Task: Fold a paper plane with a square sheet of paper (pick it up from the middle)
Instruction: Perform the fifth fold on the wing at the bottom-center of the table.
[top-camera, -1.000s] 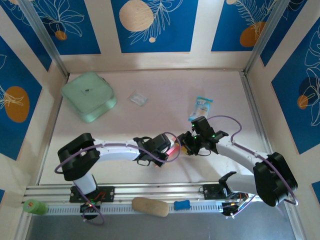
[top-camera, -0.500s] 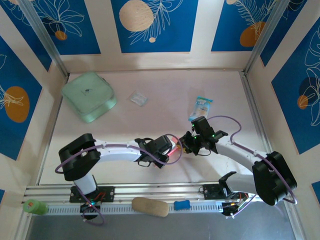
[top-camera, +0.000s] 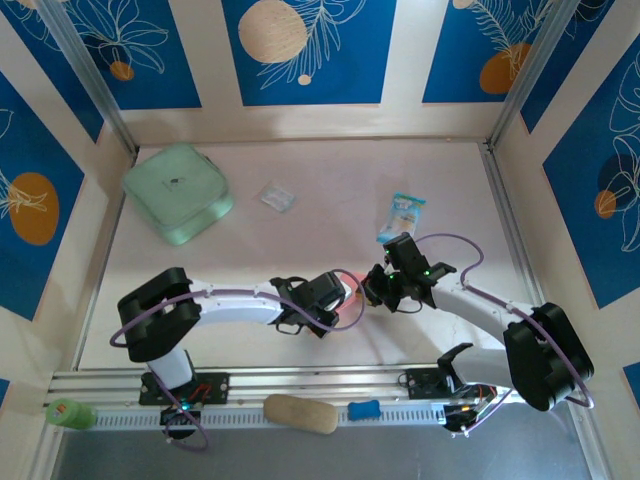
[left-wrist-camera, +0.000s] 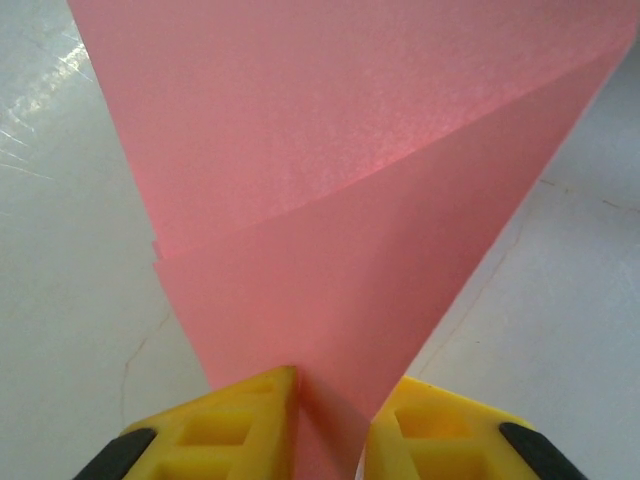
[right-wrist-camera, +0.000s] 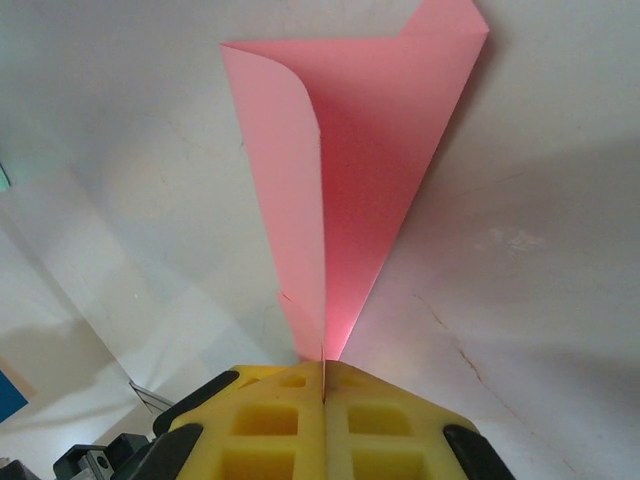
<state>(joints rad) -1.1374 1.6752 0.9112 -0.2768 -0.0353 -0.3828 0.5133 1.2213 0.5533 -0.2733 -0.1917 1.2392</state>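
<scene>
Along the near rail, a green object, a tan oblong piece and a small blue piece are lying from left to right. Beyond it, your two arms are reaching inward and meeting just right of the middle of the table. Your left gripper is slightly open around the salmon-pink paper, with a folded corner sitting between its yellow fingers. Your right gripper is pinching the same paper from the opposite side, its pads pressing together on a thin edge. The paper is hanging between the two grippers, low over the table. It is folded, one layer overlapping another, with a flap curling over beside a centre crease. Whether it is touching the surface cannot be told. Farther back, a blue-and-white snack packet is lying at right, a small clear wrapper near centre, and a mint-green pouch at far left, all well apart from the paper.
</scene>
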